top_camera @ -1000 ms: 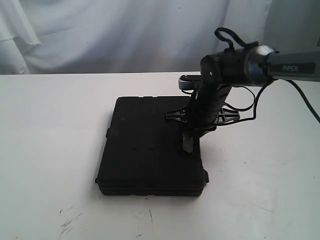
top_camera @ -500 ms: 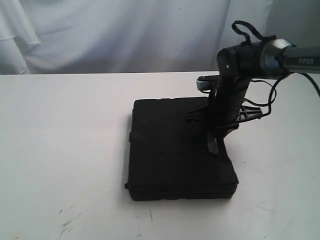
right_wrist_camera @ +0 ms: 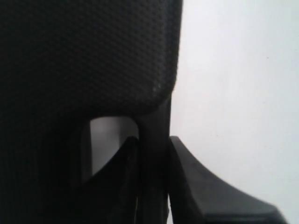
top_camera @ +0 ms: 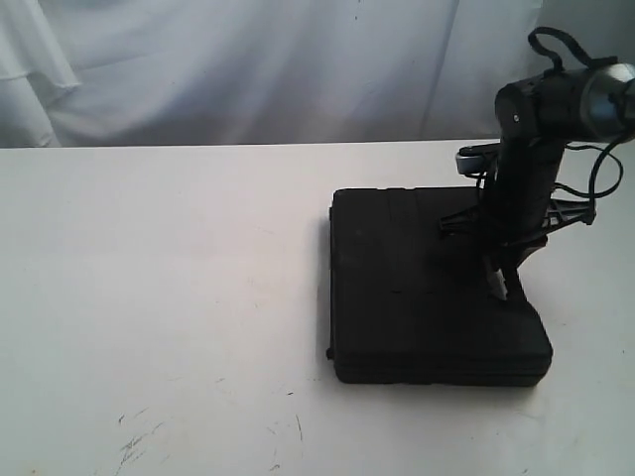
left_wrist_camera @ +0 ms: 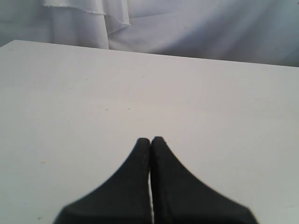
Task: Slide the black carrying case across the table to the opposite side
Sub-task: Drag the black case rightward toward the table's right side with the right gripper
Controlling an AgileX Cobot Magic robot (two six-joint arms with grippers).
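Observation:
The black carrying case lies flat on the white table, right of the middle in the exterior view. My right gripper comes down from above at the case's right edge. In the right wrist view its two dark fingers are shut on the thin bar of the case's handle, with the case's textured lid just beyond. My left gripper is shut on nothing, its tips touching above bare table. It does not show in the exterior view.
White cloth hangs behind the table's far edge. Dark scuff marks lie near the front left. A black cable loops beside the right arm. The case's right edge sits close to the picture's right border.
The case has slid steadily to the right across the table, carried along by the right gripper holding its handle. The left gripper's earlier position is not shown.

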